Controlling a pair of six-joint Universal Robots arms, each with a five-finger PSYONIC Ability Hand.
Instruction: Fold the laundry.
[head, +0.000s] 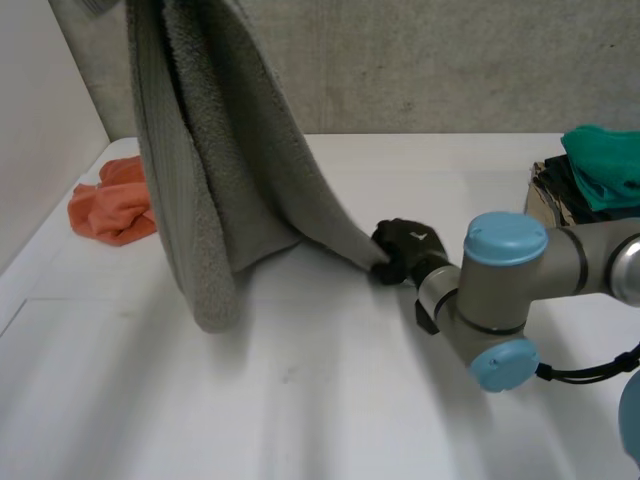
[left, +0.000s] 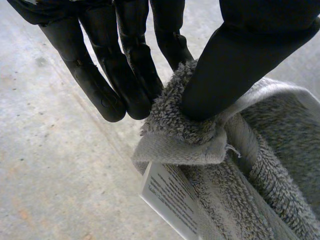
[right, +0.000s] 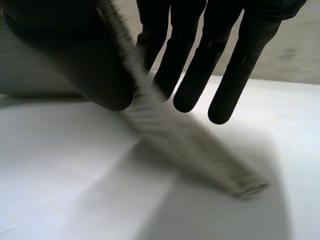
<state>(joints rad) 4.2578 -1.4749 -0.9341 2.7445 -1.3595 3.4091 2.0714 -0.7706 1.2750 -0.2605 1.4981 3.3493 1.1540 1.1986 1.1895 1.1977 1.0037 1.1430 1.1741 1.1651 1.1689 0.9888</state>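
Note:
A grey towel (head: 215, 170) hangs from above down to the white table (head: 300, 400), its lower fold resting on the tabletop. My left hand (left: 220, 65) holds an upper corner of the towel (left: 200, 150), the thumb pinching the corner against the fingers; a white care label (left: 170, 200) hangs just under the pinch. My right hand (head: 402, 250) sits low over the table at the towel's lower right corner. In the right wrist view the towel's edge (right: 165, 130) runs between the thumb (right: 75, 55) and the fingers (right: 192, 70), pinched there.
An orange cloth (head: 112, 202) lies crumpled at the table's far left. At the right edge a green cloth (head: 605, 160) sits on a stack of dark things (head: 555, 195). A grey wall stands behind the table.

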